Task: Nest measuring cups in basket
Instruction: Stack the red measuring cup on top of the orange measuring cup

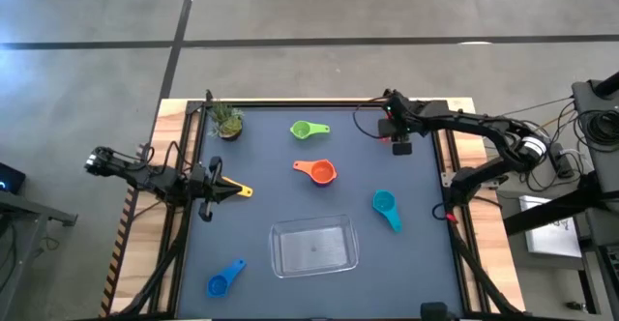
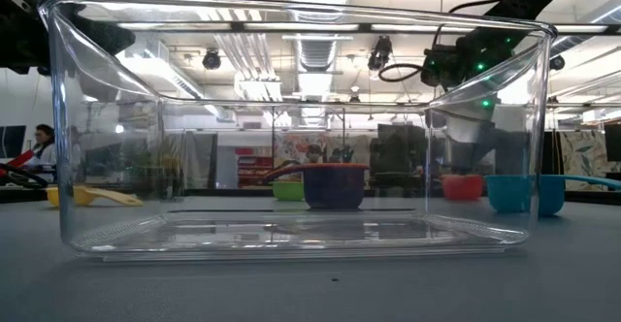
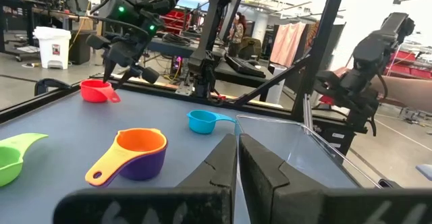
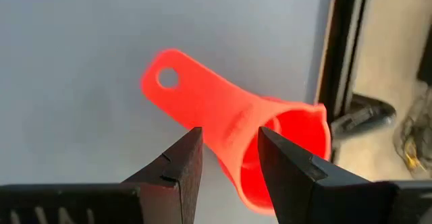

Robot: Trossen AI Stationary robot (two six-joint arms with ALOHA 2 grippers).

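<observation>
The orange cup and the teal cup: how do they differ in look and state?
The orange cup sits nested inside a purple cup; the teal cup lies alone. The orange cup lies beyond the basket, mid-table; the teal cup lies off the basket's right corner. Both rest on the table, outside the basket.

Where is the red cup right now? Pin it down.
In the high view the red cup lies at the table's far right corner, under the right gripper. The right wrist view shows that gripper's fingers straddling its handle.
</observation>
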